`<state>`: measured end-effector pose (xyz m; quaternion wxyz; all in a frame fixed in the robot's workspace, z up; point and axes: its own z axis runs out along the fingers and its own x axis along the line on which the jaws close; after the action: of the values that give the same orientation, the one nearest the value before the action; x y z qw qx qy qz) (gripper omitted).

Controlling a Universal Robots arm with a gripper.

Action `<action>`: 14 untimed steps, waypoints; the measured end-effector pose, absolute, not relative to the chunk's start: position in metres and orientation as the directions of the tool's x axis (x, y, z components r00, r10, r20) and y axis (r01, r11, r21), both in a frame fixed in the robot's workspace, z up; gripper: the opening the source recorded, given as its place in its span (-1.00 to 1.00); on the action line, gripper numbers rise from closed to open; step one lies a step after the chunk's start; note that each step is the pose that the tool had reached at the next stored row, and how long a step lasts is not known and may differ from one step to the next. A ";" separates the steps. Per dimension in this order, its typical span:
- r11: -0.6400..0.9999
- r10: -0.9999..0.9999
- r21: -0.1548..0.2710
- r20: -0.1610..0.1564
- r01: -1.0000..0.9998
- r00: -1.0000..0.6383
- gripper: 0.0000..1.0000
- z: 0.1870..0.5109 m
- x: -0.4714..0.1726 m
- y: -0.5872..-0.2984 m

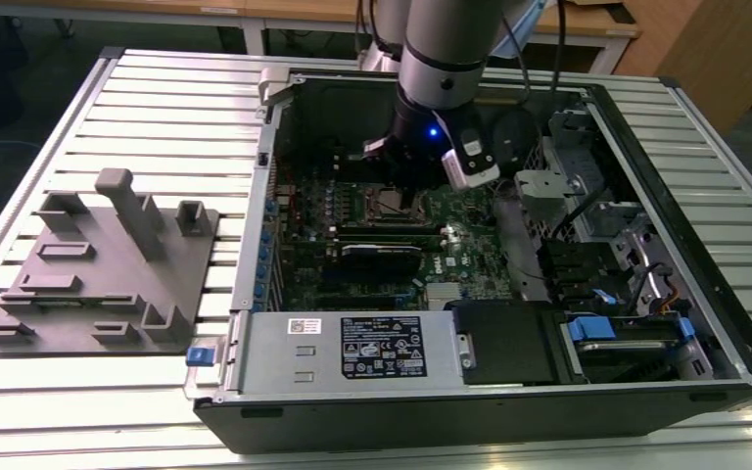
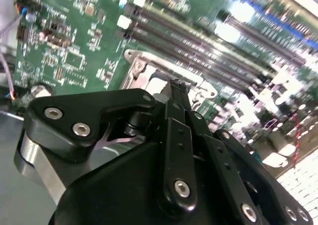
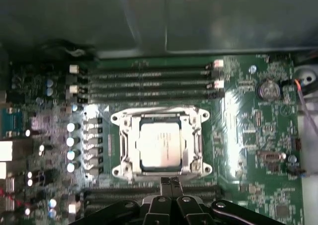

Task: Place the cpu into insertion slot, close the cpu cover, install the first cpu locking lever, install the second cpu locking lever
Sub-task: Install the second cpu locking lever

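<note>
The cpu (image 3: 160, 145), a silver-grey square chip, lies flat in the insertion slot (image 1: 380, 204) on the green board. The cpu cover (image 3: 124, 145), a silvery frame, lies down around the chip; its edge also shows as the cpu cover (image 2: 141, 71) in the second wrist view. My gripper (image 3: 170, 182) hangs just off one side of the socket with its two black fingers pressed together, and nothing shows between them. From outside the case, my gripper (image 1: 410, 200) is low over the board beside the socket. In the second wrist view the gripper (image 2: 179, 87) reaches the cover's rim.
Long black memory slots (image 3: 149, 83) run on both sides of the socket. A black card (image 1: 383, 253) and the power supply box (image 1: 350, 348) lie nearer the case front. Cables and drive bays (image 1: 611, 255) fill the exterior view's right. A grey fixture plate (image 1: 102, 274) sits outside on the left.
</note>
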<state>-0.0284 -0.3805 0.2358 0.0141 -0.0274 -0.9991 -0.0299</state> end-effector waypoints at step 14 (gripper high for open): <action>0.997 0.054 0.061 0.039 0.056 -0.998 -0.80 0.234 -0.030 -0.388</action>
<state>-0.0296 -0.3880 0.2341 0.0189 -0.0275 -0.9990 -0.0310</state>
